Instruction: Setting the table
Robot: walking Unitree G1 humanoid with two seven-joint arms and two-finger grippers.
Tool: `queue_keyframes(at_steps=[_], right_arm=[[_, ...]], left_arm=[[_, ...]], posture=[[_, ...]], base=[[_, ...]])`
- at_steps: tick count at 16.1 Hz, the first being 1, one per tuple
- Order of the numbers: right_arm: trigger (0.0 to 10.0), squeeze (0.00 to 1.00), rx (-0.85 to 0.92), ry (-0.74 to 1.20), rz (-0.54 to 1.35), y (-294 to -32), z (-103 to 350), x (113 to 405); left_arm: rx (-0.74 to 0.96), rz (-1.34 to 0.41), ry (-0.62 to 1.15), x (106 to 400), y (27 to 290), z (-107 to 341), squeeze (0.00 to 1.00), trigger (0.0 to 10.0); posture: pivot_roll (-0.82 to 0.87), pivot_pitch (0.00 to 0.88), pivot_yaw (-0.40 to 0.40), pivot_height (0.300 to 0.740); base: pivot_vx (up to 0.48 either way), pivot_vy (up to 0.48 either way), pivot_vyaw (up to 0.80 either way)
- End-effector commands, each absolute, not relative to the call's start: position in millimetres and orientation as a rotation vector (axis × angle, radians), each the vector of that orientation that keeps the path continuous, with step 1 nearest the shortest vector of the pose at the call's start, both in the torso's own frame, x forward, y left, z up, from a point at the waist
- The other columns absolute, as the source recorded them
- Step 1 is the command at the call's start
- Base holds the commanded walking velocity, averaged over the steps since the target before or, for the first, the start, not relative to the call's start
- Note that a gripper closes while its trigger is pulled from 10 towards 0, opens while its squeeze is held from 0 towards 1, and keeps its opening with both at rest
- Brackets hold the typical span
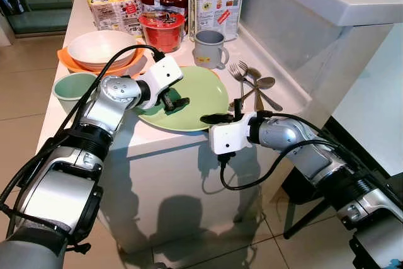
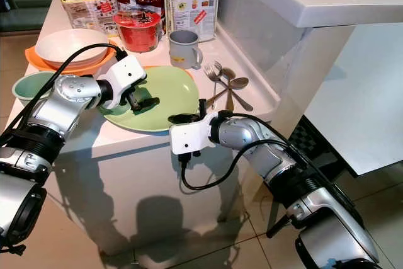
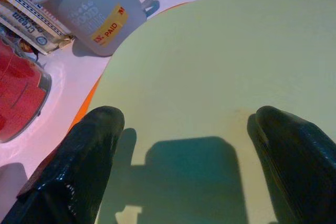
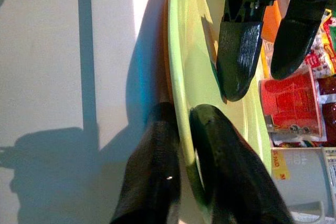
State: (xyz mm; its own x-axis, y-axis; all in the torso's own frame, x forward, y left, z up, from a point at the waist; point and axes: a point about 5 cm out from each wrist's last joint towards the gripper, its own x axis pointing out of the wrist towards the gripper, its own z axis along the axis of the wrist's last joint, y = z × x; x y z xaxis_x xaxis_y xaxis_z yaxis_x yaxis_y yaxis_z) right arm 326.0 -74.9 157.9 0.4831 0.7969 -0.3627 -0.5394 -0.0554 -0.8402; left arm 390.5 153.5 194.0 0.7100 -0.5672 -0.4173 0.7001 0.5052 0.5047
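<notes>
Green plate (image 1: 195, 96) sits at the counter's (image 1: 157, 140) near edge, my right gripper (image 4: 184, 145) pinching its rim, seemingly one finger under it. My left gripper (image 3: 184, 145) hovers spread wide over it. Forks and spoons (image 1: 252, 83), mug (image 1: 209, 48), and bowls (image 1: 101, 48) wait untouched; nothing is laid out yet.

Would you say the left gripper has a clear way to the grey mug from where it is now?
Probably yes: the left gripper is open over the green plate, and the grey mug stands just beyond its rim with nothing between.
</notes>
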Motion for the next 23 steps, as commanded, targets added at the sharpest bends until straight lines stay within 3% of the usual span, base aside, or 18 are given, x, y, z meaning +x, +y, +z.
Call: queue_keyframes(at_steps=[1,8,16,23], right_arm=[[0.0,0.0,-1.202,-0.252,1.089,-80.0,159.3,330.2],[0.0,0.0,-1.122,-0.35,1.062,-76.5,172.3,327.3],[0.0,0.0,-1.117,-0.43,0.996,-92.9,192.3,322.9],[0.0,0.0,-1.065,-0.516,0.92,-91.8,208.7,323.0]], left_arm=[[0.726,-0.809,0.252,386.8,152.1,184.1,0.0,10.0],[0.714,-0.793,0.199,388.8,150.7,195.5,0.0,10.0],[0.531,-0.794,-0.072,387.0,140.7,266.3,0.0,10.0],[0.279,-0.684,-0.327,379.9,142.0,327.6,0.0,10.0]], posture=[[0.03,0.0,-0.025,0.74],[0.03,0.0,-0.023,0.74],[0.03,0.0,-0.02,0.74],[0.05,0.0,-0.035,0.74]], base=[[0.0,0.0,0.0],[0.0,0.0,0.0],[0.0,0.0,0.0],[0.0,0.0,0.0]])
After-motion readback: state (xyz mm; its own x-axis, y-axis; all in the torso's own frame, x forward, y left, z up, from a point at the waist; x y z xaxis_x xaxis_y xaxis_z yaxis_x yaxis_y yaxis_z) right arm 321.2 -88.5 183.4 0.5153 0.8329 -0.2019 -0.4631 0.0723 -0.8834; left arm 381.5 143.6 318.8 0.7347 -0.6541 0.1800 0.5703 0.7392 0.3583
